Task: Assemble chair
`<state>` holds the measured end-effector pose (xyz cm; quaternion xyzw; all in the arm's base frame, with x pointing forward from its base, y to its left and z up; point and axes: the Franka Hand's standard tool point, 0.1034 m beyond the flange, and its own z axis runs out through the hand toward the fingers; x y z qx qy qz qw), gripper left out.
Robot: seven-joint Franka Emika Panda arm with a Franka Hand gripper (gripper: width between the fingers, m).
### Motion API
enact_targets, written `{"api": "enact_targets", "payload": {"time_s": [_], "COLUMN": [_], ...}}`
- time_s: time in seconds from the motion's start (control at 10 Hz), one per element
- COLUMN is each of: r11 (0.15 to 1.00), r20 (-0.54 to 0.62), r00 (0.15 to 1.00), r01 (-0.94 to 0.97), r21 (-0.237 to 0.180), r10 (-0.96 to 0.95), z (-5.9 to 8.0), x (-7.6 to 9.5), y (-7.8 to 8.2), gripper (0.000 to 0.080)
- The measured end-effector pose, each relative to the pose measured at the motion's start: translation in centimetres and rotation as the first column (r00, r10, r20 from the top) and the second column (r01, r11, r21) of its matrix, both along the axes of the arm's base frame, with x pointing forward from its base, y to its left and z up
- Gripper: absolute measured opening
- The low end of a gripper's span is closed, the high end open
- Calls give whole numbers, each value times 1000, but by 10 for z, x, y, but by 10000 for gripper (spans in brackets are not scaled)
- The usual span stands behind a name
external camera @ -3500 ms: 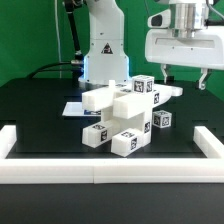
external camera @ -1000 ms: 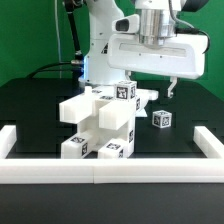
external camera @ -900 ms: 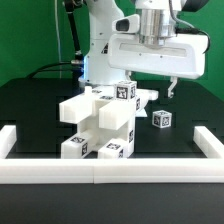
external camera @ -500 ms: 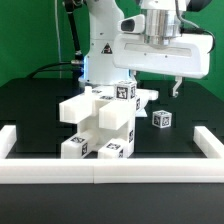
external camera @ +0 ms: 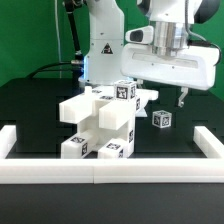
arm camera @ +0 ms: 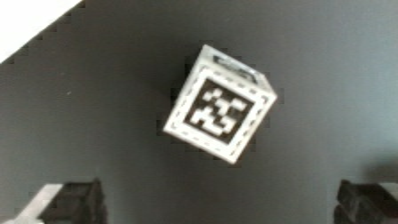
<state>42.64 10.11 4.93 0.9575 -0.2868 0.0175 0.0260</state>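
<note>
- On the black desk (external camera: 40, 105), the partly built chair (external camera: 100, 125) stands just behind the white border rail (external camera: 110, 168), toward the exterior view's left of centre; several blocks are already joined, tags facing out.
- One small loose part (external camera: 160, 119) sits alone on the desk, to the exterior view's right of the stack and apart from it. Likely the next piece to fetch.
- Tool (external camera: 180, 97) hangs above that loose part, a little toward the exterior view's right, jaws spread wide, holding nothing. Only one fingertip (external camera: 182, 98) shows clearly in the exterior view.
- Wrist view: the tagged part (arm camera: 222, 103) lies skewed between the two fingertips (arm camera: 63, 200), not square to them but about on the midline.
- Step in hand, as judged: line up and descend for the pick.
- To do it well: rotate the wrist until the finger pads run parallel to two opposite flat faces, and centre the part between them before dropping.
- Descend straight; stop short of the desk so the tips don't scrape.
- Close on the flat sides, not the corners — a corner grip likely twists the block and spoils insertion later.
- Keep the approach clear of the stack; a nudge could shift the joined parts.
</note>
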Motion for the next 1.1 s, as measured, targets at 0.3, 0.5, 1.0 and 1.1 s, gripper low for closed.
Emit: {"api": "enact_targets", "payload": {"time_s": [0.3,0.5,1.0,1.1], "r11": [1000,1000,994,992], "r20": [-15,-19,10,9], "r00": [1000,1000,995,993], "r01": [-9,-11,102,115], "r21": [-23,-26,-37,-45], "r10": [9,11,-102,-114], "z": [-13,-14,-22,-27], "x": [-1,-1,-10,-15], "y": [-2,-2,0,4], "gripper": [648,648,648,648]}}
